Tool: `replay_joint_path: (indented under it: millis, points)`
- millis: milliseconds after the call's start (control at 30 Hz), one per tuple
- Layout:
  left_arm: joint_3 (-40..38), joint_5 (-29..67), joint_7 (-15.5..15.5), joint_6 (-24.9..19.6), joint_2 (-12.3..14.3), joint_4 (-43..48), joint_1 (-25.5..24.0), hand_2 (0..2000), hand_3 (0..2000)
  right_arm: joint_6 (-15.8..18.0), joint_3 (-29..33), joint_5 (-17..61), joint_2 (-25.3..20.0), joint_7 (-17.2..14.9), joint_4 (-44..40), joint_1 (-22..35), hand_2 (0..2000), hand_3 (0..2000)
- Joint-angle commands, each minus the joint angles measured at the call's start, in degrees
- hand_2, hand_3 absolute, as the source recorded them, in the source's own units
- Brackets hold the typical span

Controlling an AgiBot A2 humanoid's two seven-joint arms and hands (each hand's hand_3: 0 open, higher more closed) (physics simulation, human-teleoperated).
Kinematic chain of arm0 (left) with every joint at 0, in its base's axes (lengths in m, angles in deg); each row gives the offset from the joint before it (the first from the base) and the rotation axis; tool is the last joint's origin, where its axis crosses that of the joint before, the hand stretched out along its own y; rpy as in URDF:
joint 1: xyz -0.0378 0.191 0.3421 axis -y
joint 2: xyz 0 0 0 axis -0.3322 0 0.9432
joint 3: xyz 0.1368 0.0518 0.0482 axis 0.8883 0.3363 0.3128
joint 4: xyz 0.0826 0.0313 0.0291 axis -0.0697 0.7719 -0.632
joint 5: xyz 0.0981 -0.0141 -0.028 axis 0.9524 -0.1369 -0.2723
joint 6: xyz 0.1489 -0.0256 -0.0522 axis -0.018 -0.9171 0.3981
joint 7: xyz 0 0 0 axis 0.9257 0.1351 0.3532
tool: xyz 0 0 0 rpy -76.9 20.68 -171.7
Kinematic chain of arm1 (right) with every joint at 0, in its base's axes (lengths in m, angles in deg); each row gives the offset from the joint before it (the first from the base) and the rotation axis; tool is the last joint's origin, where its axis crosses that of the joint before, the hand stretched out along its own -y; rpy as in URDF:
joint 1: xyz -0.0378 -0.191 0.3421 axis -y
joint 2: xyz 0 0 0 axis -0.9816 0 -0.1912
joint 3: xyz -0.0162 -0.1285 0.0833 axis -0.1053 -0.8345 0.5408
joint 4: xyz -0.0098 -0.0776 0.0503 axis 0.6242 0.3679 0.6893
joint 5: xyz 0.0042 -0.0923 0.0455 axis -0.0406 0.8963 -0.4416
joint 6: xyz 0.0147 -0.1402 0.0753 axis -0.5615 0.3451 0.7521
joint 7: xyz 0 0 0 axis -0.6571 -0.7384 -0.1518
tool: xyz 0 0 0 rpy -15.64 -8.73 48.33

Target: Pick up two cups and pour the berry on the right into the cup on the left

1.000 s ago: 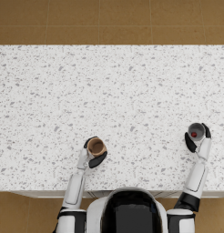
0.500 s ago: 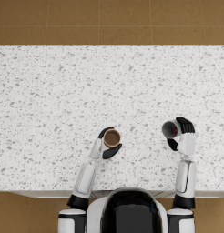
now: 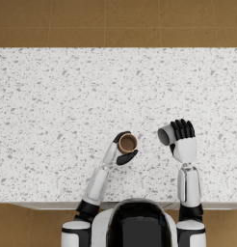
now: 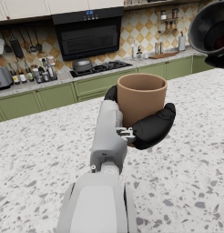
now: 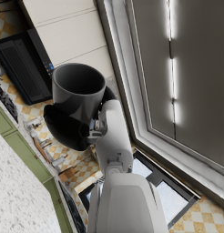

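Head view — grey cup (image 3: 164, 134) tipped leftward

Robot body: white arms, dark hands.
Left hand (image 3: 124, 150) and right hand (image 3: 182, 139) have glossy black fingers (image 4: 152, 127); smooth white forearm shells, black elbow collars.

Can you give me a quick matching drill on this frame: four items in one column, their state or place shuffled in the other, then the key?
Column 1
1. brown clay cup
2. dark grey cup
3. left hand
4. white speckled counter

Column 2
A. tipped on its side, mouth toward the other cup
B. lies under both arms
C. upright, mouth up
D. grips the brown cup

Pairs: 1-C, 2-A, 3-D, 4-B

The right hand holds the grey cup.
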Motion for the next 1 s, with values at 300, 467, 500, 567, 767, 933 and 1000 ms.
replay_joint_path:
  millis: [300,467,500,567,767,933,1000]
  points:
    - [1.85,0.01,-0.01,-0.01,1.93,-2.83,2.78,2000,1280,0.05,-7.79,16.57,-2.95,0.14,3.08,4.79,2000,1280]
    - [8.06,0.03,-0.02,0.07,-1.35,-4.6,6.16,2000,1280,0.16,-9.43,25.76,-4.32,0.17,3.75,5.92,2000,1280]
    - [8.33,0.03,0.02,0.17,-1.14,-4.79,6.3,2000,1280,0.14,-9.79,27.59,-4.61,0.18,3.45,6.17,2000,1280]
    - [8.52,0.03,0.05,0.16,-0.62,-5.05,6.74,2000,1280,0.13,-10.65,31.26,-4.73,0.19,4.44,5.89,2000,1280]
    - [7.04,0.03,0.03,0.0,0.79,-6.62,8.04,2000,1280,0.04,-14.55,42.23,-5.48,0.21,5.87,5.42,2000,1280]
    - [6.74,0.02,0.03,-0.05,1.06,-6.77,7.84,2000,1280,-0.17,-15.23,51.34,-6.58,0.22,6.24,5.58,2000,1280]
    - [6.71,0.02,0.06,-0.08,1.07,-6.49,7.61,2000,1280,-0.18,-15.15,54.47,-6.74,0.22,6.49,5.36,2000,1280]
